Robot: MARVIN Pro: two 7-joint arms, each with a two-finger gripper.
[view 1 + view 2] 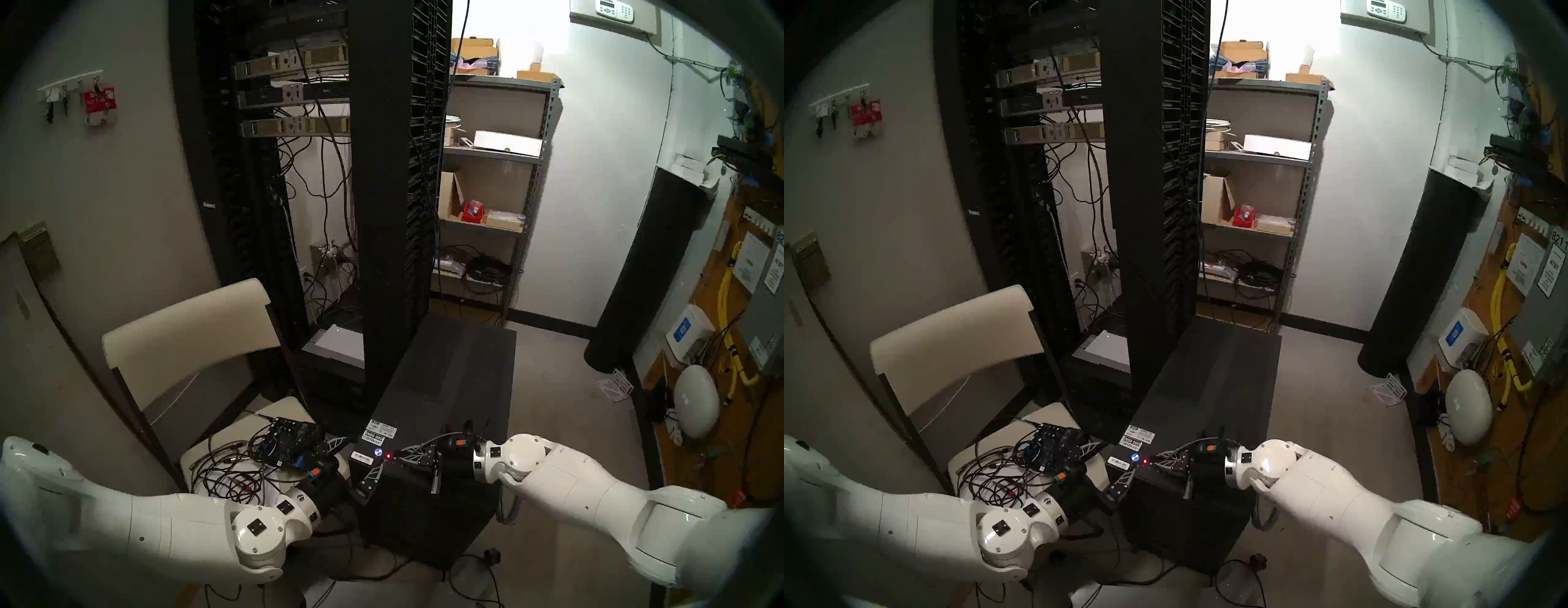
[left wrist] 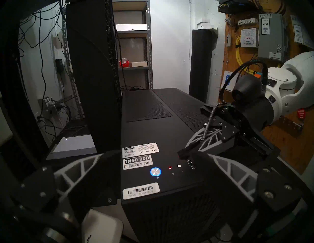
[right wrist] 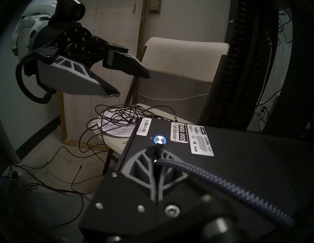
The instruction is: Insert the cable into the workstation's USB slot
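Observation:
The workstation (image 1: 445, 369) is a matte-black tower with white barcode stickers, a blue-lit button and a small red light (image 2: 170, 167). My right gripper (image 2: 182, 153) is shut on the dark plug of the grey braided cable (image 2: 208, 122). It holds the plug low over the tower's front top edge. A silvery USB port (image 2: 190, 163) shows just below and right of that plug. The USB slot beyond it is hidden behind my left gripper's finger. My left gripper (image 1: 358, 458) is open and empty at the tower's front left corner. The cable (image 3: 220, 179) runs back over my right wrist.
A cream chair (image 1: 191, 339) on the left carries tangled black wires and a circuit board (image 1: 284, 441). The tall black server rack (image 1: 382, 212) stands just left of the tower. Metal shelving (image 1: 488, 191), a black column (image 1: 649, 271) and a wall board with yellow cable (image 1: 729, 297) fill the right.

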